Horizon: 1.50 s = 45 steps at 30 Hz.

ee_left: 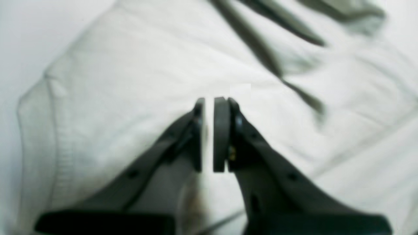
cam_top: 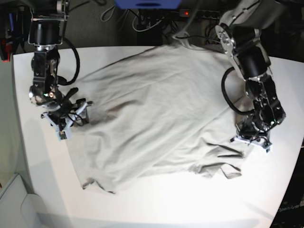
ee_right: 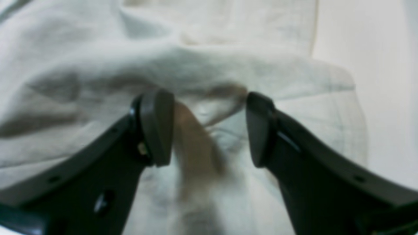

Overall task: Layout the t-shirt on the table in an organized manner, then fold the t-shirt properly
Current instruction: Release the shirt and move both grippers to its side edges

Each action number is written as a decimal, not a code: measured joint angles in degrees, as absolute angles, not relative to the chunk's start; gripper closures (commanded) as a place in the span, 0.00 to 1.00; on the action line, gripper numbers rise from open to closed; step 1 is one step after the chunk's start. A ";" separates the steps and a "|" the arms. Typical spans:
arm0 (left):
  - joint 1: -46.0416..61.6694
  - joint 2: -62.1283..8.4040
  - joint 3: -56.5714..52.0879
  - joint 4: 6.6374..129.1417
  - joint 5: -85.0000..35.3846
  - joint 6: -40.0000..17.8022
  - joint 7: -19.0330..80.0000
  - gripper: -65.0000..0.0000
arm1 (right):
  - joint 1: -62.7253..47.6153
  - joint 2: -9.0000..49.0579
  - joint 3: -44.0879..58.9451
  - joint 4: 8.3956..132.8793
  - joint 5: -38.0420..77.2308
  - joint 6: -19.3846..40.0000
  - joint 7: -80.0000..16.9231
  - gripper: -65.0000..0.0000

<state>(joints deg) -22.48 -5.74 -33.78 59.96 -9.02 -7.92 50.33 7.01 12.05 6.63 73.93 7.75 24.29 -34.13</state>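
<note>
The left end effector (ee_left: 209, 137) is sitting nearly closed over the t-shirt (cam_top: 156, 118), clamping nothing. The right end effector (ee_right: 209, 129) is standing apart above a cloth fold. The shirt is lying spread and wrinkled across the surface (cam_top: 190, 204), reaching its far edge; no writing is showing.

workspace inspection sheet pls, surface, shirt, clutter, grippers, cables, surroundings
surface: white table, bare along the near edge.
job's things: t-shirt spread across the table, wrinkled, with bunched folds at its near corner by the left arm; not yet folded.
clutter: nothing seen on the table besides the shirt.
grippers: left gripper shut, pads almost together, low over the cloth, no cloth visibly between them; right gripper open, over a raised fold at the shirt's edge.
cables: black cables loop along both arms; more wiring lies behind the table.
surroundings: blue box and dark equipment behind the far edge.
</note>
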 measured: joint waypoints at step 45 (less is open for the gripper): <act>-20.05 -9.78 -28.29 70.94 -15.57 -8.10 51.62 0.94 | 4.95 8.60 8.91 97.80 7.73 24.60 -51.40 0.45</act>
